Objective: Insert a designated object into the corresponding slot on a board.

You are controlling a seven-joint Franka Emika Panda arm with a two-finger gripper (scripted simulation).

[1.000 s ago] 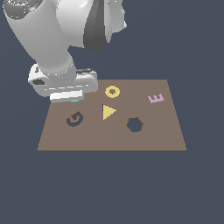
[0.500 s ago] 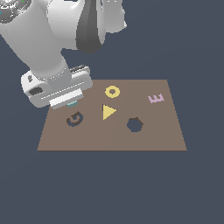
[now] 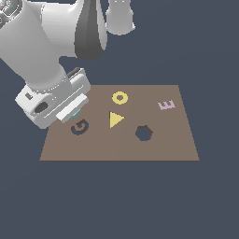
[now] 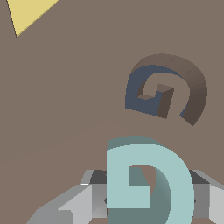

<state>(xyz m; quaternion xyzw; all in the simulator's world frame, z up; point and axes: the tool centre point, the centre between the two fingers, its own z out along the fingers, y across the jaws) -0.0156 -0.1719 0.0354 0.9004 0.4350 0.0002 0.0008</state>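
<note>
While poised low over the board point(image 3: 154, 149), clenched the end effector point(image 3: 73, 110) on the teal G point(image 4: 148, 179), a finger point(image 4: 94, 194) pressed to either flank of the letter in the wrist view. Carried the block flat, face toward the brown wood, presumably so as to drop straight into a recess of the same outline. Held it clear of the board and just beside the G-shaped slot point(image 4: 164, 89), not yet over it. Could not tell how closely the letter's turn matched that of the cutout. Reckoned a short sideways shift, with whatever turn was needed, and then a straight descent as the step left to do. In the exterior view, made out only a sliver of teal beneath the wrist.

Noted a yellow triangle point(image 3: 115, 119) near the slot on the exterior view's right, a yellow ring point(image 3: 120, 98) beyond that, a dark hexagon-like hole point(image 3: 144, 133) further right, and a pink E point(image 3: 166, 105) toward the far corner. Found all of these well apart from the short path, with nothing between block and slot. Judged the likeliest trouble to be an edge of the letter catching on the slot's rim through misalignment
</note>
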